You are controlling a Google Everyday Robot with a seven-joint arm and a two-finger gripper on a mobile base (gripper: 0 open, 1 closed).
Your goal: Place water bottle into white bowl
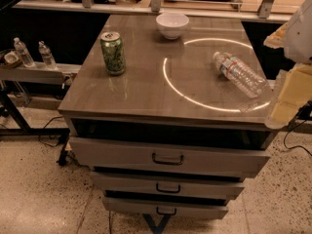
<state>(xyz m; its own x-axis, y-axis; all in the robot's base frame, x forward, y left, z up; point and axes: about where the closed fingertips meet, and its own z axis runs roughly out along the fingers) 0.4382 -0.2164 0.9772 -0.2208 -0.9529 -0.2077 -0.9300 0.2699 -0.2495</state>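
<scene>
The water bottle (240, 74) lies on its side at the right of the grey cabinet top (136, 89), white cap toward the back left, red-and-blue label band near the neck. The white bowl (172, 24) stands upright at the back middle of the top, well apart from the bottle. My gripper (286, 99) shows as pale yellowish parts at the right edge of the view, beside the cabinet's right front corner, just right of the bottle's base and not touching it. A white arm part (300, 30) sits above it.
A green can (113, 53) stands upright at the left of the top. A bright ring of light (168, 82) reflects on the surface. Three drawers (168, 158) stand slightly open below. Two small clear bottles (35, 53) stand on a shelf at far left.
</scene>
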